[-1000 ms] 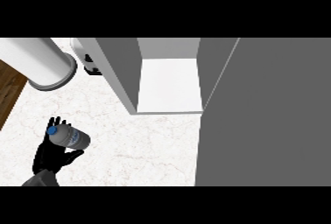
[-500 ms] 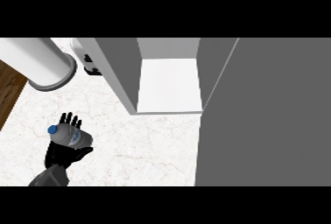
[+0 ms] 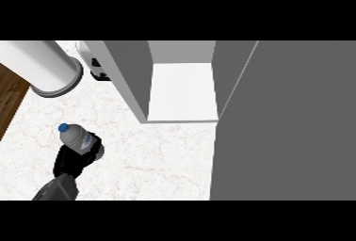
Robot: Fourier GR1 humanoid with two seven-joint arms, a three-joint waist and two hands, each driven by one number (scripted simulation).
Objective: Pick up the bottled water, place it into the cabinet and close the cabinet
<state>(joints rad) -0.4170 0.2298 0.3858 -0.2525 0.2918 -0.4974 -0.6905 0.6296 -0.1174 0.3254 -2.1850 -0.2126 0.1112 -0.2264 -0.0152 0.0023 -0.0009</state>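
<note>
A clear water bottle [image 3: 76, 137] with a blue cap stands over the white marble counter at lower left. My left hand [image 3: 75, 157] is curled round its lower part, the grey forearm coming in from the bottom edge. The cabinet [image 3: 182, 92] lies up and to the right, with a white floor inside and grey side walls. Its open grey door [image 3: 285, 122] fills the right side of the view. My right hand does not show.
A large white cylinder [image 3: 43, 66] stands at the upper left. A small dark object [image 3: 97, 70] sits between it and the cabinet wall. The brown wooden floor [image 3: 10, 101] shows past the counter's left edge.
My left hand has closed round the bottle and carried it up and a little right, toward the cabinet. The fingers were spread behind the bottle before.
</note>
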